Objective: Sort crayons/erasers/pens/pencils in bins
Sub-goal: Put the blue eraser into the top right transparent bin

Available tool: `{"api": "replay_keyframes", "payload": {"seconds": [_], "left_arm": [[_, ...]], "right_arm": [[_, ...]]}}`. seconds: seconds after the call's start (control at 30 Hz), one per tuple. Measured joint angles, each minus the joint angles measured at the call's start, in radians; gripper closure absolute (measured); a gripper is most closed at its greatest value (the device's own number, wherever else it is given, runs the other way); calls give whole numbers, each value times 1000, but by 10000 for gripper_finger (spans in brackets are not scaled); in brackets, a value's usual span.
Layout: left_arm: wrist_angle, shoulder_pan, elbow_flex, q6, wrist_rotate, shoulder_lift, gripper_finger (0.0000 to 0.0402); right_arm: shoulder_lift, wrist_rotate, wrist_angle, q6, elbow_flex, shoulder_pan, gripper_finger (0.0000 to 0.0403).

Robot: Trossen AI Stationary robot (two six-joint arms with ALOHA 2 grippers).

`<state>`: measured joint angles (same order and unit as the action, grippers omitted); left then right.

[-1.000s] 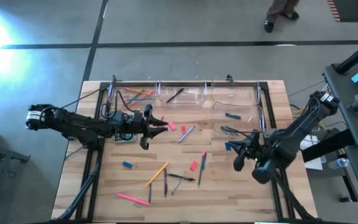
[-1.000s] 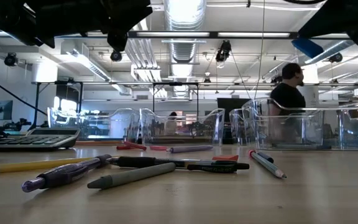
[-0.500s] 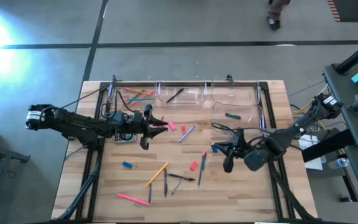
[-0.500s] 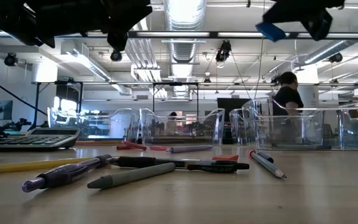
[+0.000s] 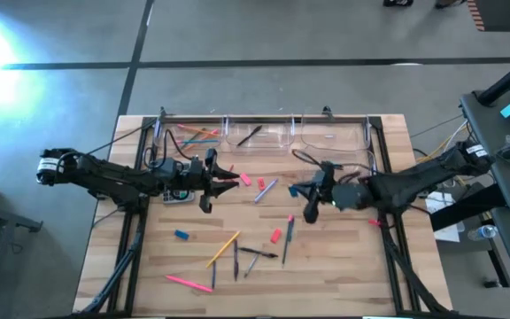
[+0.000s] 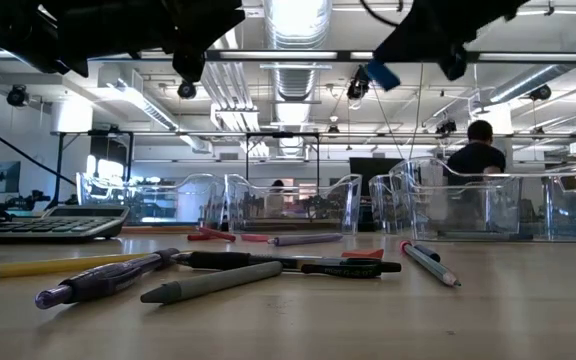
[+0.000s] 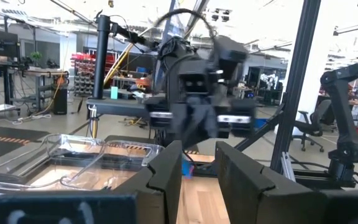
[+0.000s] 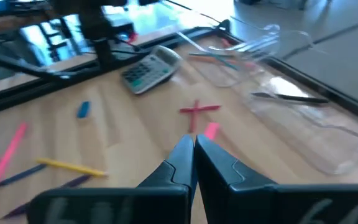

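pens [image 6: 118, 280] and a grey stick lie nearest on the desk [image 5: 343, 257] in the low view, with pencils [image 5: 223, 250] and erasers [image 5: 275, 236] scattered mid-desk. above them the right pincer [image 5: 309, 191] hangs over the middle, fingers pressed together; a blue eraser [image 6: 377, 74] shows at its tip. the left pincer [image 5: 234, 178] hovers beside the calculator [image 6: 53, 222], partly open. farther back stand the bins [image 5: 259, 133], some holding pencils and pens.

High cam straight down; low cam level w/ table [image 5: 343, 275], shared.
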<state>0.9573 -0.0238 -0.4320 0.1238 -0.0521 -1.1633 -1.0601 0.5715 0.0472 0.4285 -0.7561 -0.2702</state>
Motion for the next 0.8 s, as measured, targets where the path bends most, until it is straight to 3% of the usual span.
{"api": "replay_keyframes", "payload": {"seconds": [0.2, 0.57, 0.8], "left_arm": [[-2, 0, 0, 0, 0, 0, 318], [-8, 0, 0, 0, 0, 0, 318], [-8, 0, 0, 0, 0, 0, 318]], "right_arm": [[40, -86, 34, -67, 13, 237, 394], [115, -251, 260, -152, 31, 733, 394], [79, -310, 263, -197, 44, 943, 394]]}}
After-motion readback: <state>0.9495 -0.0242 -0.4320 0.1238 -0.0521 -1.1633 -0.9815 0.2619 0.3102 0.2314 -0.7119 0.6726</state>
